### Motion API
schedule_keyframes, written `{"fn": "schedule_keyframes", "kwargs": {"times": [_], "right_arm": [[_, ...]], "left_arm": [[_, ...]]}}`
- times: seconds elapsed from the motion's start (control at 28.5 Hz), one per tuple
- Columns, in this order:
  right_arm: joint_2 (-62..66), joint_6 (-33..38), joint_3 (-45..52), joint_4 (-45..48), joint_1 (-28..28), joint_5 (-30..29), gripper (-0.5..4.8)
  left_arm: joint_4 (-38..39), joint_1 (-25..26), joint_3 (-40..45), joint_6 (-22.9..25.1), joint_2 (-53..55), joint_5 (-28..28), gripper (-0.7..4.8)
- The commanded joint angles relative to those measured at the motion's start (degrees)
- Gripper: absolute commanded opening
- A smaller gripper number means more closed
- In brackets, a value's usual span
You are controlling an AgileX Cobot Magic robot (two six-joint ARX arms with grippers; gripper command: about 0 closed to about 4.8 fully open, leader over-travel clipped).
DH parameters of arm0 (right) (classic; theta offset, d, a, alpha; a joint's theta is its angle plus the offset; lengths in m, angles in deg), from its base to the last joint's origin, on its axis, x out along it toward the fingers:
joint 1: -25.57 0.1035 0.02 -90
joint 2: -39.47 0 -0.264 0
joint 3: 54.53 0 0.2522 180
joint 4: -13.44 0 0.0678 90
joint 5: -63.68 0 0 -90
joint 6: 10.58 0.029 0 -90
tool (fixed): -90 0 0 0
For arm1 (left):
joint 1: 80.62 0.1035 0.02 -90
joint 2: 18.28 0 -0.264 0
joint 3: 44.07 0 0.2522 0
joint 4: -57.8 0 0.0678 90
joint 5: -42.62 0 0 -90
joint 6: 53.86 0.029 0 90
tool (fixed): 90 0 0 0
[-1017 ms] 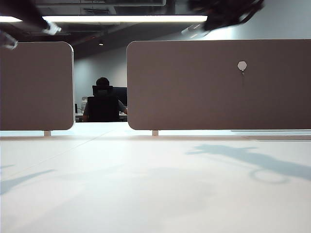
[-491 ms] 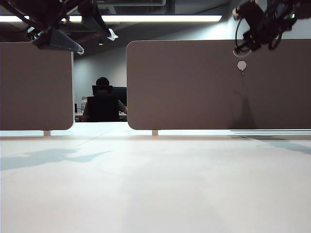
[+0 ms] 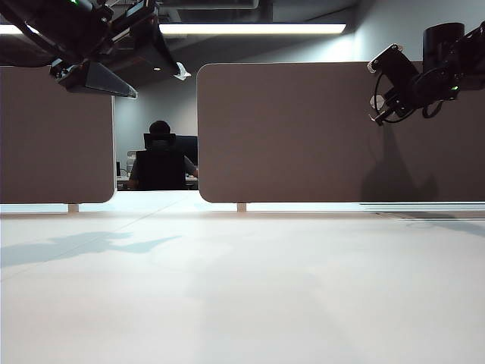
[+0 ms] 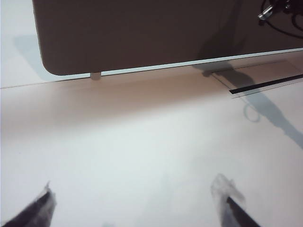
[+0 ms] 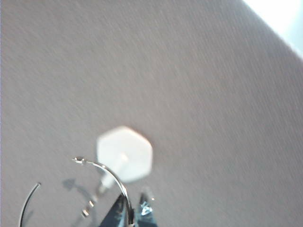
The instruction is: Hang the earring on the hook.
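Note:
The hook (image 5: 125,153) is a white hexagonal cap with a short prong, fixed on the grey partition panel (image 3: 303,136). My right gripper (image 5: 133,211) is shut on the earring (image 5: 112,176), a thin silver wire hoop, and holds it right in front of the cap. The hoop's open end with the clasp lies beside the cap, and I cannot tell whether the wire touches the prong. In the exterior view the hook's cap shows beside the right gripper (image 3: 381,112). My left gripper (image 3: 161,85) hangs open and empty high at the left, over the white table (image 4: 142,142).
A second grey panel (image 3: 57,136) stands at the left, with a gap between the two panels. Through the gap a seated person (image 3: 160,159) shows far behind. A flat dark strip (image 4: 265,84) lies on the table below the hooked panel.
The right gripper has come down from the top edge with the earring, to the hook. The left arm has swung into view at the upper left.

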Motion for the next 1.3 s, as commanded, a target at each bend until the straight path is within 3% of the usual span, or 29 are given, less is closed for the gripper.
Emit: {"fn": "schedule_keyframes", "kwargs": {"times": [0.04,0.42,0.49,0.53,0.77,0.91,0.98,1.05,1.09,1.12,1.19,1.26,1.3], "right_arm": [[1.0,0.0,-0.4,2.0,0.1,-0.7,-0.06],[2.5,0.2,-0.4,1.4,0.5,-2.2,-0.04],[2.5,3.2,-0.4,2.3,0.5,-2.1,0.97],[2.5,4.4,-0.4,2.3,0.5,-2.1,2.08],[1.8,4.7,-0.4,2.2,0.5,-1.9,2.26],[-0.7,10.5,-0.4,0.9,0.5,-0.9,2.61],[-3.5,14.5,-0.4,-3.8,0.6,-0.8,2.40],[-6.4,17.9,-0.4,-10.9,0.7,-0.9,1.18],[-9.1,20.3,-0.4,-20.0,0.9,-0.9,-0.12],[-10.6,20.9,-0.4,-25.3,1.0,-0.7,-0.02],[-12.8,21.5,-0.4,-33.3,1.5,-0.2,-0.03],[-14.3,22.0,-0.4,-38.1,1.6,-0.2,-0.03],[-15.1,22.4,-0.4,-40.3,1.6,-0.2,-0.03]], "left_arm": [[2.0,0.0,-0.2,0.1,-0.2,0.0,4.79],[5.9,0.0,-0.1,4.2,0.1,0.0,4.79],[5.9,0.0,-0.1,4.2,0.1,0.1,4.79],[5.9,0.0,-0.1,4.1,0.1,0.1,4.79],[5.9,0.0,-0.1,4.1,0.1,1.2,4.79],[5.9,0.0,-0.1,4.2,0.1,1.1,4.79],[5.8,0.0,-0.1,4.1,0.1,1.1,4.79],[5.9,0.0,-0.1,3.9,-0.1,0.9,4.79],[6.1,0.0,-0.1,3.9,-0.9,0.9,4.79],[6.1,0.0,-0.1,3.9,-1.5,0.9,4.34],[6.5,0.0,-0.1,3.9,-3.1,0.9,1.76],[7.0,0.0,-0.1,3.9,-4.9,0.9,-0.12],[7.0,0.0,-0.1,3.9,-6.0,0.9,-0.05]]}}
